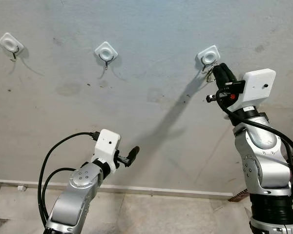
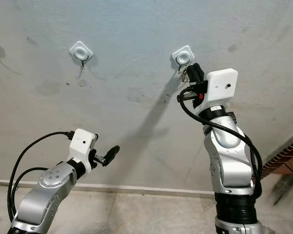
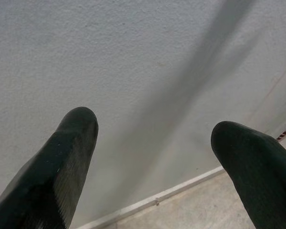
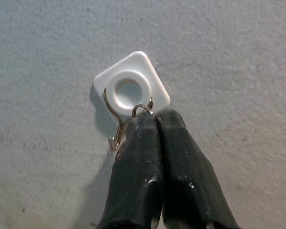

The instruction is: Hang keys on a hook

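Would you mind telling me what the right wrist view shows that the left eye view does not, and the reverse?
Right wrist view alone: the key ring pinched between the shut fingers, just beside the hook's wire. Left eye view alone: two other hooks and the left gripper, low and idle. Both: the right gripper at the rightmost hook on the wall.

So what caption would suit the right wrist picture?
Right gripper, fingers pressed together on a key ring, holds it up beside the white wall hook.
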{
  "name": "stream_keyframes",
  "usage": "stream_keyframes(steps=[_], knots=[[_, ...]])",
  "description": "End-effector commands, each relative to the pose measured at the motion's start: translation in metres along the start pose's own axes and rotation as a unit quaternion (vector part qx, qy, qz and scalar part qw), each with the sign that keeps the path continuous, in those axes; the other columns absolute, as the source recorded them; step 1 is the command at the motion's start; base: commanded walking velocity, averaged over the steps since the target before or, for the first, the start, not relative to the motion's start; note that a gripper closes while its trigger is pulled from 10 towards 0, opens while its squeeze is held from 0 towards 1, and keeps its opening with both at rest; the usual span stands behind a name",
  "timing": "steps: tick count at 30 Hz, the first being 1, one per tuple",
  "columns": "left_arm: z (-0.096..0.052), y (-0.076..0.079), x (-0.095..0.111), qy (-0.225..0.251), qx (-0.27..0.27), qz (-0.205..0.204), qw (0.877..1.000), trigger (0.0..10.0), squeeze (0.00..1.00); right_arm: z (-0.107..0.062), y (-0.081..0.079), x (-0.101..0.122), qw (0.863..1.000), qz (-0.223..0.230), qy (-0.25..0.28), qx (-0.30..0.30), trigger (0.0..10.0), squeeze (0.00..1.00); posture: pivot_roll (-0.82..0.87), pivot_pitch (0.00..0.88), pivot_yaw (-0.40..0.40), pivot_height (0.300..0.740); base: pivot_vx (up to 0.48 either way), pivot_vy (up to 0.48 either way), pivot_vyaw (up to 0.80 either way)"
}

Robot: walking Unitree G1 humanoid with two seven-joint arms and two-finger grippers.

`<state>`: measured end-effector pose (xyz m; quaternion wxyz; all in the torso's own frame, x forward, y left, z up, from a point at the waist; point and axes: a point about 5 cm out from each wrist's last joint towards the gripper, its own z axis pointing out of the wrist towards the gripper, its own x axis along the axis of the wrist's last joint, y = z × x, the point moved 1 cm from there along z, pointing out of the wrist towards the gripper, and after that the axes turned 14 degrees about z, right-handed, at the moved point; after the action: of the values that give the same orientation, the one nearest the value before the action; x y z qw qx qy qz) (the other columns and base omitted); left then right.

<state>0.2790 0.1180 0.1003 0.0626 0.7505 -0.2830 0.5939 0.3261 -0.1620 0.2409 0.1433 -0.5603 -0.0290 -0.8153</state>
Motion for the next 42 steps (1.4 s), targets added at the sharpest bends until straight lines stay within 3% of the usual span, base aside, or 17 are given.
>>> stream_keyframes(steps=[1, 5, 13, 24, 32, 42], knots=[[-0.002, 0.001, 0.001, -0.001, -0.003, 0.005, 1.0, 10.0, 0.0, 0.004, -0.002, 0.003, 1.0, 0.007, 0.012, 0.004, 10.0, 0.0, 0.16, 0.088, -0.026, 0.74, 0.0, 0.0, 0.0], [-0.003, -0.001, 0.001, -0.001, 0.0, 0.006, 1.0, 10.0, 0.0, 0.005, -0.007, 0.001, 1.0, 0.01, 0.012, 0.012, 10.0, 0.0, 0.16, 0.087, -0.028, 0.74, 0.0, 0.0, 0.0], [-0.003, -0.001, 0.0, -0.002, -0.001, 0.006, 1.0, 10.0, 0.0, 0.002, -0.002, 0.008, 1.0, 0.0, 0.025, 0.005, 10.0, 0.0, 0.16, 0.083, -0.027, 0.74, 0.0, 0.0, 0.0], [-0.002, -0.001, 0.001, -0.001, -0.005, 0.009, 1.0, 10.0, 0.0, -0.013, -0.002, 0.034, 0.998, -0.031, 0.053, 0.006, 10.0, 0.0, 0.15, 0.084, -0.018, 0.74, 0.0, 0.0, 0.0], [-0.001, 0.0, 0.001, -0.001, -0.006, 0.01, 1.0, 10.0, 0.0, -0.022, -0.012, 0.027, 0.999, -0.014, 0.032, 0.019, 10.0, 0.0, 0.14, 0.083, -0.015, 0.74, 0.0, 0.0, 0.0], [0.0, 0.0, 0.001, -0.002, -0.005, 0.01, 1.0, 10.0, 0.0, -0.018, -0.027, 0.018, 0.999, 0.017, 0.021, 0.031, 10.0, 0.0, 0.15, 0.086, -0.018, 0.74, 0.0, 0.0, 0.0]])
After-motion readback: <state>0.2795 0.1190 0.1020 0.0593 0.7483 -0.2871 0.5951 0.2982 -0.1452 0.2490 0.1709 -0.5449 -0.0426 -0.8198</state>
